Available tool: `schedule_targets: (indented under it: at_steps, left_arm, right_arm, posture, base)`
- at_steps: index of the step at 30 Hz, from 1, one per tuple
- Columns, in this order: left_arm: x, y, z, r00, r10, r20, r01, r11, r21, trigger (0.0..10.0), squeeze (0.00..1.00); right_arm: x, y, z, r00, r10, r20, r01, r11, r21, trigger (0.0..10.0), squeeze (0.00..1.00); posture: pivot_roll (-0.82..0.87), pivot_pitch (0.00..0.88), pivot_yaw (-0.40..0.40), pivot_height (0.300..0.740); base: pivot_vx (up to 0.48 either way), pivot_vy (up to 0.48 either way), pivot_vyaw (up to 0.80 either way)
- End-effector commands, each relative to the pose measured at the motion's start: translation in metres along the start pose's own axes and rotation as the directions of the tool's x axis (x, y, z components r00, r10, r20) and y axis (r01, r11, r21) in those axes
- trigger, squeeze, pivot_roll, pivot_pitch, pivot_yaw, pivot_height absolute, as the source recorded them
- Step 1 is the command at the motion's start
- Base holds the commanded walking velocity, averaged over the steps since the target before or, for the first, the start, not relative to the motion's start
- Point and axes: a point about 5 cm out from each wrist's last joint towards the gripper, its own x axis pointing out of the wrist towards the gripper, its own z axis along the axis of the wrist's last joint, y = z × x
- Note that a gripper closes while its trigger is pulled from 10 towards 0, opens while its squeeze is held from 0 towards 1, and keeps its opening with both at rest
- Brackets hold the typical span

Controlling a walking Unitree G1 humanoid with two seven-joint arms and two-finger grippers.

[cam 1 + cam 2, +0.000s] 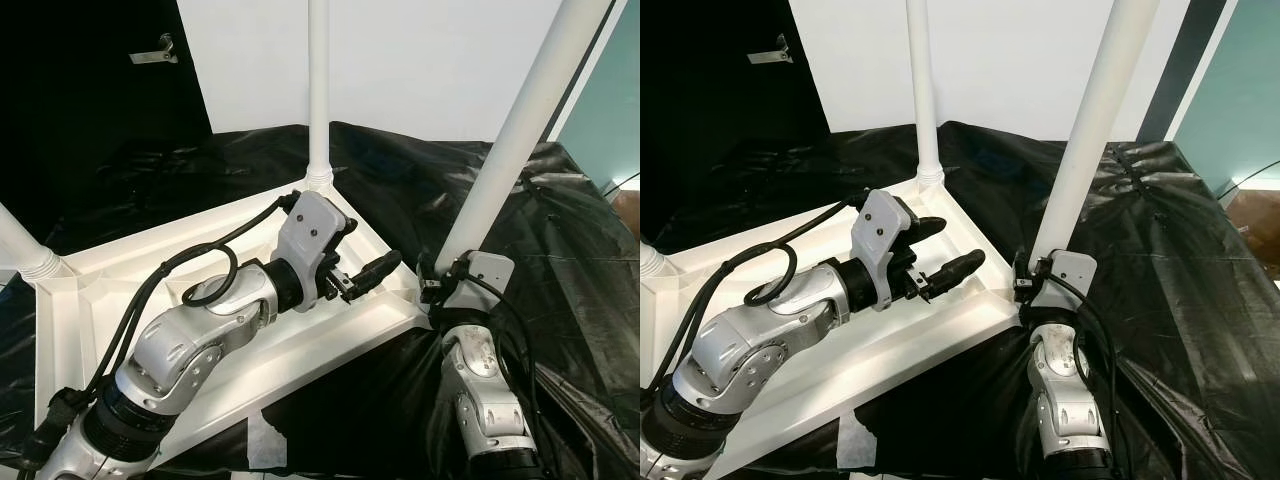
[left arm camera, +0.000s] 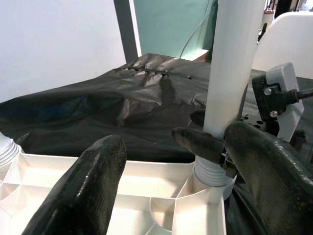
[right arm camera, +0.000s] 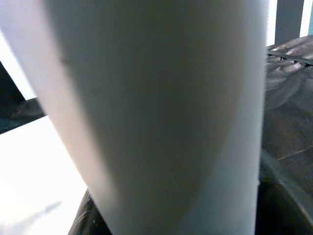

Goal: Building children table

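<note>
Three white legs are seen standing up from the upturned white tabletop [image 1: 90,300], which lies underside up on a worktop covered in black sheeting [image 1: 560,230]: a far leg [image 1: 318,90] at 12 o'clock, a near-right leg [image 1: 520,120] at 3 o'clock, and a third leg [image 1: 20,245] at 9 o'clock; whether a fourth is fitted cannot be told. The near-right leg is gripped at its base by the right claw [image 1: 432,278], its black fingers closed around the tube just above the ribbed collar at the corner socket. The left claw [image 1: 365,262] is held over the ribbed underside, fingers spread apart and holding nothing, pointed toward that same corner. The job is judged well advanced, with this leg probably being seated or tightened, and turning the table upright is left to be done.
</note>
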Motion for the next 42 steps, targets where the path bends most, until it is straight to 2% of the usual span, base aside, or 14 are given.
schedule_targets:
  at_steps: [1, 7, 8, 10, 15, 20, 21, 26, 32, 33, 37, 39, 41, 42]
  left_arm:
    - [-0.001, -0.005, 0.000, 0.993, -0.118, 0.003, 0.118, 0.993, 0.009, 10.0, 0.00]
    - [0.000, -0.005, 0.001, 0.993, -0.117, 0.006, 0.117, 0.993, 0.008, 10.0, 0.00]
    - [0.000, -0.005, 0.001, 0.993, -0.116, 0.006, 0.116, 0.993, 0.008, 10.0, 0.00]
    - [0.000, -0.005, 0.001, 0.993, -0.116, 0.006, 0.116, 0.993, 0.008, 10.0, 0.00]
    - [0.000, -0.005, 0.000, 0.993, -0.115, 0.004, 0.115, 0.993, 0.010, 10.0, 0.00]
    - [0.000, -0.005, -0.001, 0.993, -0.115, -0.001, 0.115, 0.993, 0.010, 10.0, 0.00]
    - [0.000, -0.006, -0.003, 0.993, -0.116, -0.009, 0.116, 0.993, 0.015, 10.0, 0.00]
    - [0.001, -0.007, -0.008, 0.993, -0.113, -0.044, 0.114, 0.993, 0.043, 10.0, 0.00]
    - [0.002, -0.008, -0.010, 0.992, -0.114, -0.051, 0.117, 0.992, 0.046, 10.0, 0.00]
    - [0.003, -0.010, -0.012, 0.991, -0.120, -0.058, 0.123, 0.991, 0.047, 10.0, 0.00]
    - [0.004, -0.010, -0.013, 0.990, -0.122, -0.064, 0.126, 0.991, 0.048, 10.0, 0.00]
    - [0.004, -0.012, -0.019, 0.987, -0.127, -0.094, 0.133, 0.989, 0.060, 10.0, 0.00]
    - [0.004, -0.015, -0.030, 0.980, -0.131, -0.153, 0.144, 0.986, 0.080, 10.0, 0.00]
    - [0.004, -0.015, -0.030, 0.980, -0.131, -0.153, 0.144, 0.986, 0.080, 10.0, 0.00]
  right_arm:
    - [-0.011, -0.009, -0.032, 0.981, -0.062, -0.181, 0.084, 0.990, 0.116, 10.0, 0.00]
    - [-0.009, -0.004, -0.028, 0.985, -0.029, -0.172, 0.070, 0.969, 0.237, 10.0, 0.00]
    - [-0.009, -0.003, -0.027, 0.985, -0.020, -0.171, 0.052, 0.981, 0.188, 10.0, 0.00]
    - [-0.009, -0.003, -0.027, 0.985, -0.020, -0.171, 0.052, 0.981, 0.188, 10.0, 0.00]
    - [-0.008, -0.001, -0.029, 0.985, 0.003, -0.172, 0.004, 0.999, 0.040, 10.0, 0.00]
    - [-0.006, -0.002, -0.026, 0.988, 0.026, -0.155, -0.026, 1.000, 0.004, 10.0, 0.00]
    - [-0.004, -0.006, -0.022, 0.990, 0.047, -0.135, -0.049, 0.999, -0.012, 10.0, 1.00]
    - [0.002, -0.019, -0.004, 0.988, 0.139, -0.065, -0.142, 0.989, -0.045, 10.0, 1.00]
    - [0.007, -0.028, 0.006, 0.978, 0.204, -0.041, -0.206, 0.976, -0.066, 10.0, 0.98]
    - [0.013, -0.036, 0.013, 0.963, 0.266, -0.038, -0.268, 0.960, -0.078, 10.0, 0.00]
    - [0.017, -0.041, 0.019, 0.948, 0.315, -0.034, -0.317, 0.942, -0.107, 10.0, 0.00]
    - [0.019, -0.042, 0.024, 0.933, 0.358, -0.032, -0.360, 0.926, -0.111, 10.0, 0.00]
    - [0.023, -0.043, 0.031, 0.899, 0.436, -0.040, -0.437, 0.891, -0.123, 10.0, 0.00]
    - [0.023, -0.043, 0.031, 0.899, 0.436, -0.040, -0.437, 0.891, -0.123, 10.0, 0.00]
  posture:
    - [-0.04, 0.016, 0.028, 0.740]
    - [-0.04, 0.012, 0.026, 0.740]
    - [-0.04, 0.012, 0.028, 0.740]
    - [-0.04, 0.012, 0.028, 0.740]
    - [-0.04, 0.007, 0.023, 0.740]
    - [-0.04, 0.006, 0.023, 0.740]
    - [-0.04, 0.005, 0.021, 0.740]
    - [-0.05, 0.003, 0.019, 0.740]
    - [-0.05, 0.003, 0.019, 0.740]
    - [-0.05, 0.002, 0.019, 0.740]
    - [-0.06, 0.002, 0.020, 0.740]
    - [-0.05, 0.003, 0.018, 0.740]
    - [-0.05, 0.003, 0.018, 0.740]
    - [-0.05, 0.003, 0.018, 0.740]
  base:
    - [0.000, 0.000, 0.00]
    - [0.000, 0.000, 0.00]
    - [0.000, 0.000, 0.00]
    - [0.000, 0.000, 0.00]
    - [0.000, 0.000, 0.00]
    - [0.000, 0.000, 0.00]
    - [0.000, 0.000, 0.00]
    - [0.000, 0.000, 0.00]
    - [0.000, 0.000, 0.00]
    - [0.000, 0.000, 0.00]
    - [0.000, 0.000, 0.00]
    - [0.000, 0.000, 0.00]
    - [0.000, 0.000, 0.00]
    - [0.000, 0.000, 0.00]
